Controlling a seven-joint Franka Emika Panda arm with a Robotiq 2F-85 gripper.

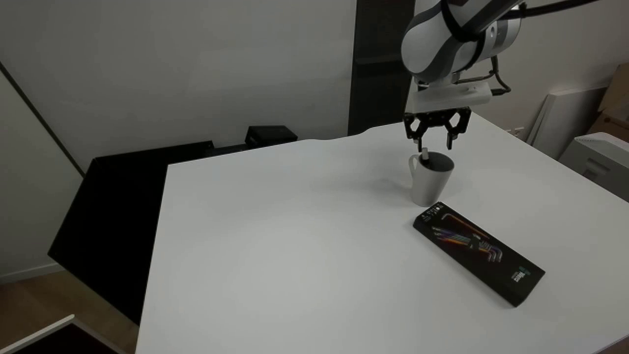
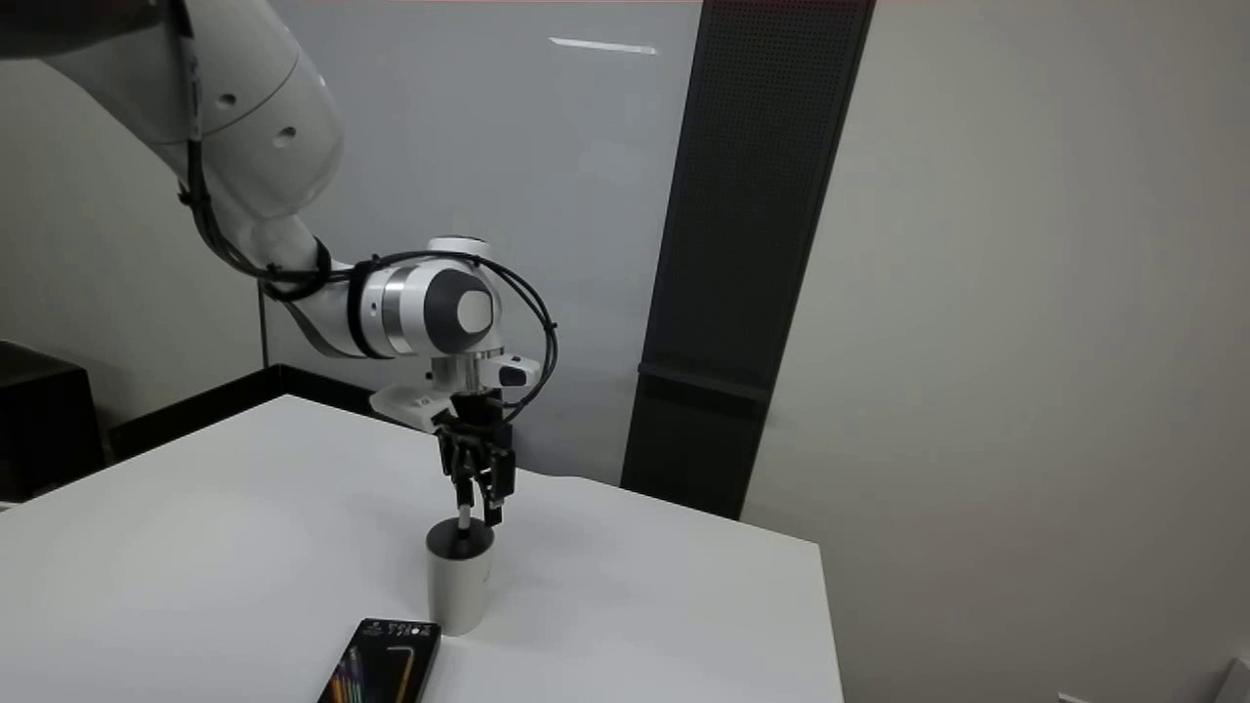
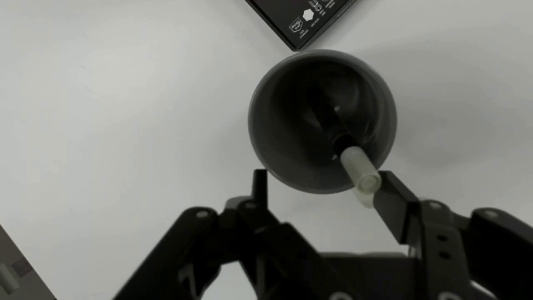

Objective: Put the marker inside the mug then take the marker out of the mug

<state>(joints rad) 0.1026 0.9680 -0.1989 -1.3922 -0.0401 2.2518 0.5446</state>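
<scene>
The grey mug (image 1: 427, 186) stands upright on the white table. It shows in both exterior views (image 2: 458, 594), and from above in the wrist view (image 3: 259, 121). The marker (image 3: 359, 166) stands tilted inside the mug, its black part down in the dark interior. Its white end leans at the rim and sticks out, in both exterior views too (image 1: 425, 154) (image 2: 465, 517). My gripper (image 3: 321, 177) is open just above the mug (image 1: 435, 146). One finger is right beside the marker's white end; I cannot tell whether it touches. The opposite finger is well apart from it.
A flat black case (image 1: 479, 251) with coloured print lies on the table close to the mug. Its corner shows at the top of the wrist view (image 3: 306, 21). The mug's handle (image 1: 413, 164) points away from the case. A wall stands behind the table.
</scene>
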